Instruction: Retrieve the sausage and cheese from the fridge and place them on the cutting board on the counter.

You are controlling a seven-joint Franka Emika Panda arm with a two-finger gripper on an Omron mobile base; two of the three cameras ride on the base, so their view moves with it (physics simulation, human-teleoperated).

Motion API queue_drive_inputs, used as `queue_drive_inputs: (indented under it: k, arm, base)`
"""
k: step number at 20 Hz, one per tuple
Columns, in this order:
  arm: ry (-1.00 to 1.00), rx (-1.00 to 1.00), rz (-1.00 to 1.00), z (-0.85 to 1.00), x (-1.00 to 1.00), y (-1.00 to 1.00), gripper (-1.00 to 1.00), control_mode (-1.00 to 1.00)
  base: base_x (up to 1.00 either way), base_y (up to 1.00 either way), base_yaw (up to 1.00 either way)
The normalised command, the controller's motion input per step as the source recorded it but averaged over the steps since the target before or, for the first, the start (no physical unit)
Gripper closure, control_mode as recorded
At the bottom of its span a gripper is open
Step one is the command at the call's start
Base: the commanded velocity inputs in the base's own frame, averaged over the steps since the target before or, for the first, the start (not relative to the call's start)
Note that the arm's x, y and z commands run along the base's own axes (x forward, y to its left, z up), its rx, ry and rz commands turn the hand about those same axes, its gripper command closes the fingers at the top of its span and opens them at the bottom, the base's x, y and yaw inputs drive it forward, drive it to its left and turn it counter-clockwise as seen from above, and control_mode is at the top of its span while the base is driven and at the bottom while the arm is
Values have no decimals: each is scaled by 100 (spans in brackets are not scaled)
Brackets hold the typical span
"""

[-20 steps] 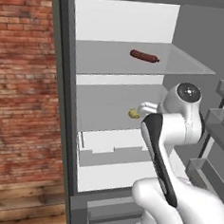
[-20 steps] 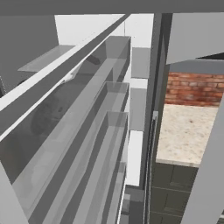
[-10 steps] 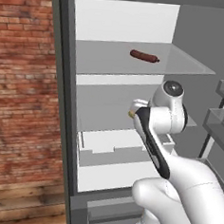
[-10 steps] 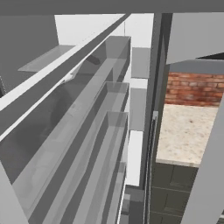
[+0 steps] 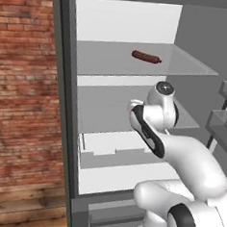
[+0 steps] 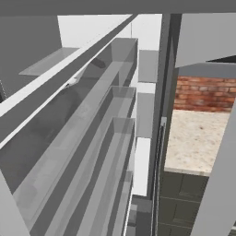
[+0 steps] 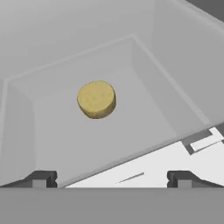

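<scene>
the white arm reaches into the open fridge (image 5: 63,106), its wrist level with the middle shelf (image 5: 105,115), the jaws (image 7: 111,177) spread wide and empty with the two dark fingertips (image 7: 41,178) set well apart. ahead of them on that shelf, near its middle, the cheese (image 7: 96,99) lies alone: a small round yellowish-olive puck, flat on top with a short curved side. it looks light, firm enough to hold its shape, and possibly a little slick, so a hold across its widest part, pads on opposite sides of the rim, seems the safest; a pinch near the top edge could let it squirt free. one shelf higher, toward the right, the sausage (image 5: 146,57) lies on its side, a slim dark red-brown link with rounded ends, likely stiff and light, best taken across its middle. past the door, beige table (image 6: 196,138) shows under a brick wall (image 6: 205,94).
</scene>
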Motion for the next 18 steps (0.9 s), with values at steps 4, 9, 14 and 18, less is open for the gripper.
queue_drive_inputs:
  k: [4,9,14,18]
  arm:
    - [4,0,0,-24,52,0,-100,-100]
    - [9,1,0,-19,60,-1,-100,-100]
    - [4,0,0,-25,54,-1,-100,-100]
    - [1,0,0,-32,54,0,-100,-100]
  base:
    - [0,0,0]
    - [0,0,0]
    - [0,0,0]
    - [0,0,0]
